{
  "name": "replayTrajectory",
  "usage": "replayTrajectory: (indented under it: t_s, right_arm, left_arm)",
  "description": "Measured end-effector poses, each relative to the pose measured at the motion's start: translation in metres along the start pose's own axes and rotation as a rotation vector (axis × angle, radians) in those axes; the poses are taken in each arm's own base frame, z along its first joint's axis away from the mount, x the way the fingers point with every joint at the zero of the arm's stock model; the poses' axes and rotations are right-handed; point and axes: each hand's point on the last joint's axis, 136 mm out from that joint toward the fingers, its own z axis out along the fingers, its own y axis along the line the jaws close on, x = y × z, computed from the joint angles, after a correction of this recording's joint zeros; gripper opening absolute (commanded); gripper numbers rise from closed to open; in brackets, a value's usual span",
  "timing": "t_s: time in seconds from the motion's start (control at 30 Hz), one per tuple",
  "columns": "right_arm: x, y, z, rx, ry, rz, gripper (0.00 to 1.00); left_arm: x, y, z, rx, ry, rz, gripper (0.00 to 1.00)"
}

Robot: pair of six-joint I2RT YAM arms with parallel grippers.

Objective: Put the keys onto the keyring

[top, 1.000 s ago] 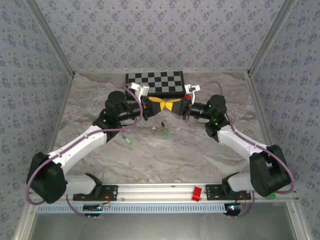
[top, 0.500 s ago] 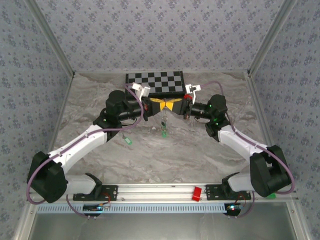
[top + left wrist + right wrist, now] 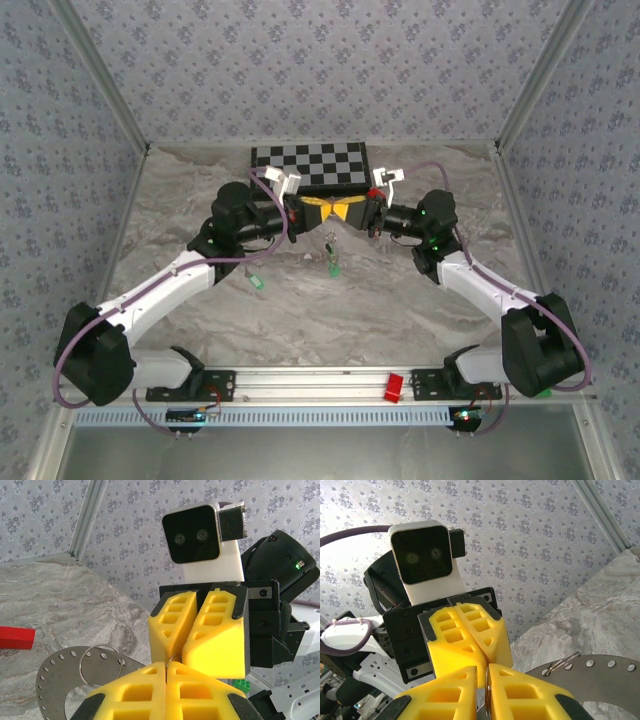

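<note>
L gripper shut, fingers flat together. R gripper faces it tip to tip, mid-table just near of the checkerboard. R fingers almost together, w/ a thin metal edge in the slit; can't tell what it is. Keyring sticks out beside the L fingers, overlapping a grey holed disc; can't tell if it's pinched. One key sits just near of the meeting tips, green head nearest; can't tell if it's hanging or lying. 2nd key on the table, left of the first, apart from both grippers. Red block on the marble, well apart from the ring.
</note>
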Motion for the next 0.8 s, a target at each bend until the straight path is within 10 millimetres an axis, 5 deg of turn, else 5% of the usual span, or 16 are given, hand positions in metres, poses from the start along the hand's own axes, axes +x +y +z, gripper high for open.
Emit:
replayTrajectory:
  t_s: [0.8]
  right_arm:
    - [0.017, -0.013, -0.002, 0.067, 0.069, 0.006, 0.14]
  left_arm:
    - [0.005, 0.004, 0.000, -0.015, 0.000, -0.006, 0.00]
